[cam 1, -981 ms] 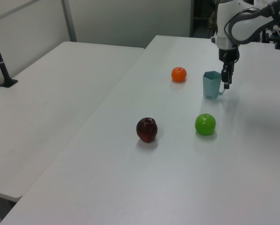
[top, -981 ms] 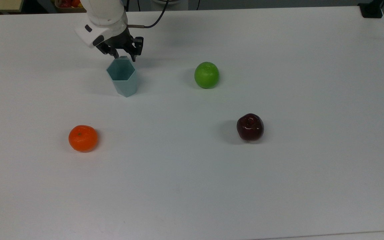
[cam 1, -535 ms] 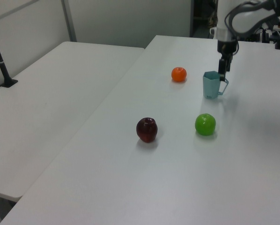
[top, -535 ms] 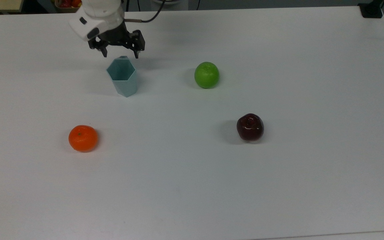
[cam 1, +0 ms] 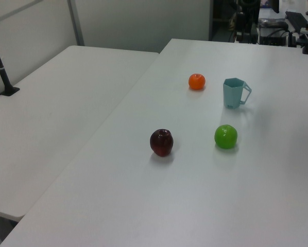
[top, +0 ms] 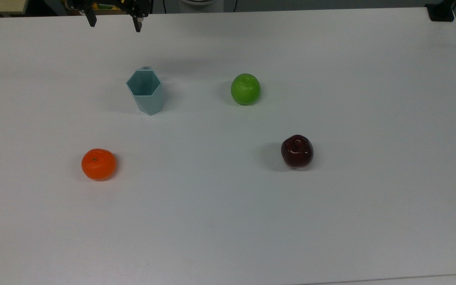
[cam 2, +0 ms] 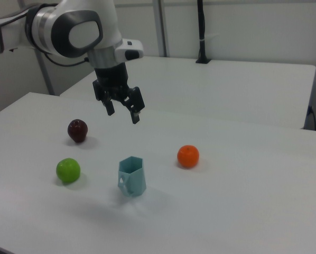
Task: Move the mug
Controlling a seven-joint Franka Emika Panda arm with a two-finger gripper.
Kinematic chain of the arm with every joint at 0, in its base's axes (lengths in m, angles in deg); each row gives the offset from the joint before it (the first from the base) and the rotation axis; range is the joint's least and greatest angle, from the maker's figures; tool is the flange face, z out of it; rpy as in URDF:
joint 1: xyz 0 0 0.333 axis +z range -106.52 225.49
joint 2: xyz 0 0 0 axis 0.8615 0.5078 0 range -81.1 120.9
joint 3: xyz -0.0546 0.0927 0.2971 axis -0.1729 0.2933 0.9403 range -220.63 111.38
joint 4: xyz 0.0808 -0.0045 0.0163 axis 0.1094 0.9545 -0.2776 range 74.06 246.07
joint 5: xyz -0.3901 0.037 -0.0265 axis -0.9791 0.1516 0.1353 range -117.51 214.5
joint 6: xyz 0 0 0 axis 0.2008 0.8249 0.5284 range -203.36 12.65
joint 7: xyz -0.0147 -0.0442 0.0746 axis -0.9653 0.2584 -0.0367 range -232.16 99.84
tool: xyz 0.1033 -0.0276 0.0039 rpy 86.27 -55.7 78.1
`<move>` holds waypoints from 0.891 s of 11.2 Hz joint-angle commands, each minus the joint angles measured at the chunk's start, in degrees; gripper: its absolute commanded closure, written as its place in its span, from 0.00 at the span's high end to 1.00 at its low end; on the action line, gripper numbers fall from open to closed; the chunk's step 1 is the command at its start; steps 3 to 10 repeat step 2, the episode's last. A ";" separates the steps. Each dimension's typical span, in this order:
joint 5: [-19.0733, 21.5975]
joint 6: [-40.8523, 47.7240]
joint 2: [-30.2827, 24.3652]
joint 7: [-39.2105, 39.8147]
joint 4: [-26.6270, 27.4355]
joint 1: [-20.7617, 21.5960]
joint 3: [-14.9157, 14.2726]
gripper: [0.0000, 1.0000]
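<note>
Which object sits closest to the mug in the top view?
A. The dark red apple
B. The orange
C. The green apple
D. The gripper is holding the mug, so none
B. The orange lies a little nearer the mug than the green apple, while the dark red apple is farthest; the open gripper hangs apart from the mug.

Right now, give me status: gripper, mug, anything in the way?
Gripper open, empty, raised above the table. Mug upright on the table, untouched. Green apple, red apple, orange all stand apart from the mug.
</note>
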 commanded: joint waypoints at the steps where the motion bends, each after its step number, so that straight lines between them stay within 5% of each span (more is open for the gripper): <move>1: 1.02 1.72 -0.14 -1.18 -1.29 -1.83 -0.05 1.00; 10: 1.02 1.72 -0.14 -1.18 -1.37 -1.83 -0.05 1.00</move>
